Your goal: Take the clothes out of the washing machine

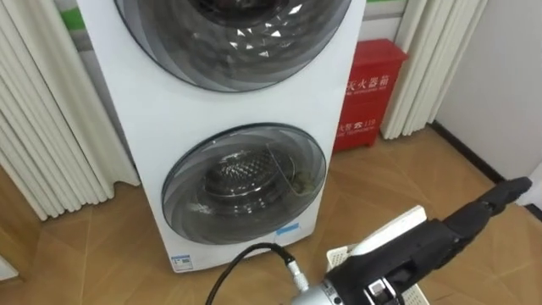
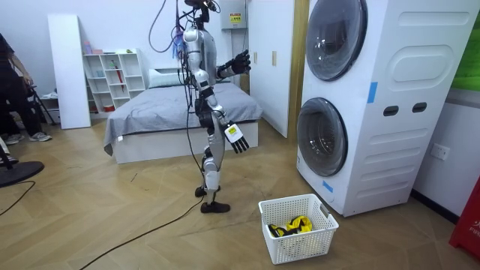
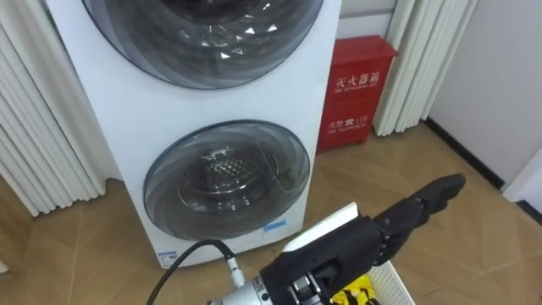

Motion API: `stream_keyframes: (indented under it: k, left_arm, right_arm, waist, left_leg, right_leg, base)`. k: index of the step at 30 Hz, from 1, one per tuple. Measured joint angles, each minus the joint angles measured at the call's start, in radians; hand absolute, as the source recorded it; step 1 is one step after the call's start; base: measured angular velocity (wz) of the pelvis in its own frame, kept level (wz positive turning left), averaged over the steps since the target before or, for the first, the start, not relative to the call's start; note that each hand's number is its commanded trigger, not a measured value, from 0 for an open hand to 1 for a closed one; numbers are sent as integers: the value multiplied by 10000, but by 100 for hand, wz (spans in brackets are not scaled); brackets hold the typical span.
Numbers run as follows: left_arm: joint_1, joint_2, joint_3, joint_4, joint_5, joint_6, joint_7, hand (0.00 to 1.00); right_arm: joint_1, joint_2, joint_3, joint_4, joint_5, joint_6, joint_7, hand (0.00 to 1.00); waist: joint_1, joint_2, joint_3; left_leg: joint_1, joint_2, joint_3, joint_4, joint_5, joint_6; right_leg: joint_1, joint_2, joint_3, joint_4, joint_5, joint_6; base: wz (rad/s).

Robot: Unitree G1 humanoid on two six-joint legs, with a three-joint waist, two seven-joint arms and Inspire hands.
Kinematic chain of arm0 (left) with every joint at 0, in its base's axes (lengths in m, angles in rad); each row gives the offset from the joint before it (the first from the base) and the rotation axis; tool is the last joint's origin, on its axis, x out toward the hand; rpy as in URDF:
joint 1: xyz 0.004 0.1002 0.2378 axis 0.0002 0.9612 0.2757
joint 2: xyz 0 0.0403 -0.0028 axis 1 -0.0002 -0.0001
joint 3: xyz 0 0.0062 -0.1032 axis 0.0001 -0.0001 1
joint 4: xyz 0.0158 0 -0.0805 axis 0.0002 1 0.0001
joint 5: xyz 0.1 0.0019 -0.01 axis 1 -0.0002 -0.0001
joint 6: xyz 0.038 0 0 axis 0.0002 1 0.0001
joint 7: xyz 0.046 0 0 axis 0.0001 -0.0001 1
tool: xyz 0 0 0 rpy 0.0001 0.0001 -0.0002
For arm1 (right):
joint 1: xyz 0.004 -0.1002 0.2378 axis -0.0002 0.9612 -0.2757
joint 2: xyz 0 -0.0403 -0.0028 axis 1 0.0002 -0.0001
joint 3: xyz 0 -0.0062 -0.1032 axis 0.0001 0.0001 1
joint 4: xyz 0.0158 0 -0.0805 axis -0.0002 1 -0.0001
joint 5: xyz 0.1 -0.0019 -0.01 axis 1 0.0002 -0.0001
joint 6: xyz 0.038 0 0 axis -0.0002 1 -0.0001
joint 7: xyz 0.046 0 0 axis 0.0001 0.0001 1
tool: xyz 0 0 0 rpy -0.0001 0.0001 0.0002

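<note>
Two stacked front-loading washers stand ahead of me. The lower washer's round door is closed, and its metal drum shows through the glass. My left hand is raised in front of me with straight fingers, open and empty, well short of the machine. My right hand hangs low by my hip, fingers spread and empty. A white basket stands on the floor before the washer, with a yellow and black cloth in it.
The upper washer door is closed too. A red box stands right of the machines, with pale curtains on both sides. In the room view a bed lies behind me and a person stands at the left edge.
</note>
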Motion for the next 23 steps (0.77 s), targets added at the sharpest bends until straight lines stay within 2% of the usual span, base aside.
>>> stream_keyframes:
  k: [3, 7, 10, 12, 13, 15, 16, 18, 19, 20, 21, 22, 23]
  left_arm:
    - [3, 78, -9, 10, 9, 1, -7, 0]
    - [66, 215, -20, 27, 5, 1, 8, 0]
    - [353, 399, 90, 142, 338, -19, 39, 0]
    - [813, 713, 434, 326, 994, -18, 104, 0]
    - [961, 765, 543, 436, 1150, -18, 151, 0]
    - [1752, 1024, 1221, 1199, 2000, -111, 451, 0]
    - [1964, 1097, 1459, 1555, 2102, -152, 552, 0]
    - [2823, 1277, 2724, 3592, 2186, -305, 1217, 0]
    - [2969, 1311, 3056, 4278, 2182, -333, 1445, 0]
    - [3195, 1314, 3762, 5733, 2169, -339, 1896, 0]
    - [3299, 1397, 4637, 7311, 2079, -333, 2310, 0]
    - [3350, 1414, 5006, 8084, 2041, -335, 2513, 0]
    - [3506, 1423, 5814, 9320, 2040, -331, 2977, 0]
  right_arm:
    - [28, -13, -1, 19, 21, 8, -3, 0]
    - [28, -24, 4, 21, 40, 12, -5, 0]
    - [83, -33, 27, 4, 265, 16, 17, 0]
    - [168, -38, -24, 7, 291, 49, -2, 0]
    - [212, -59, -29, -1, 292, 59, -14, 0]
    - [481, -84, -529, -4, 297, 119, 66, 0]
    - [564, -92, -664, -3, 321, 144, 87, 0]
    - [1059, -162, -1321, -3, 720, 177, 206, 0]
    - [1173, -211, -1384, -9, 848, 195, 215, 0]
    - [1393, -283, -1590, -38, 1099, 242, 242, 0]
    - [1535, -285, -1990, -52, 1264, 266, 291, 0]
    - [1580, -292, -2145, -45, 1366, 280, 314, 0]
    - [1668, -305, -2492, -45, 1586, 350, 311, 0]
  waist:
    - [-5, -5, 17]
    - [182, -5, 16]
    - [340, -16, 8]
    - [651, -124, 0]
    - [698, -134, -10]
    - [946, -155, -51]
    - [1055, -155, -55]
    - [1441, -252, -148]
    - [1556, -276, -150]
    - [1644, -311, -197]
    - [1732, -285, -210]
    - [1801, -279, -206]
    - [1911, -261, -201]
  left_leg:
    - [4, -9, -131, -76, 0, 0]
    - [-4, -13, -256, -96, 0, 0]
    - [31, -23, -444, -168, 4, -7]
    - [142, -149, -531, -323, 47, -80]
    - [154, -173, -579, -352, 48, -82]
    - [166, -189, -775, -409, 74, -125]
    - [178, -192, -840, -415, 86, -146]
    - [316, -176, -955, -439, 116, -197]
    - [354, -171, -976, -441, 121, -205]
    - [372, -167, -1057, -433, 108, -229]
    - [396, -157, -1185, -438, 92, -263]
    - [419, -153, -1192, -440, 93, -270]
    - [492, -143, -1215, -474, 67, -310]
  right_leg:
    - [-7, 15, -2, 2, -7, 11]
    - [-28, 31, -21, 5, -11, 15]
    - [7, 25, -276, 26, -58, 14]
    - [68, -61, -369, 33, -280, -16]
    - [90, -82, -437, 34, -331, -37]
    - [159, -68, -652, 29, -388, -66]
    - [202, -62, -691, 25, -390, -71]
    - [353, -69, -795, 28, -455, -126]
    - [416, -76, -816, 21, -471, -138]
    - [457, -84, -915, 25, -533, -156]
    - [473, -65, -983, 32, -562, -170]
    - [475, -39, -976, 23, -565, -172]
    - [539, 8, -1015, 7, -570, -181]
  base:
    - [8]
    - [0]
    - [6]
    - [2]
    - [18]
    - [25]
    - [23]
    - [15]
    - [10]
    - [24]
    - [22]
    - [12]
    - [0]
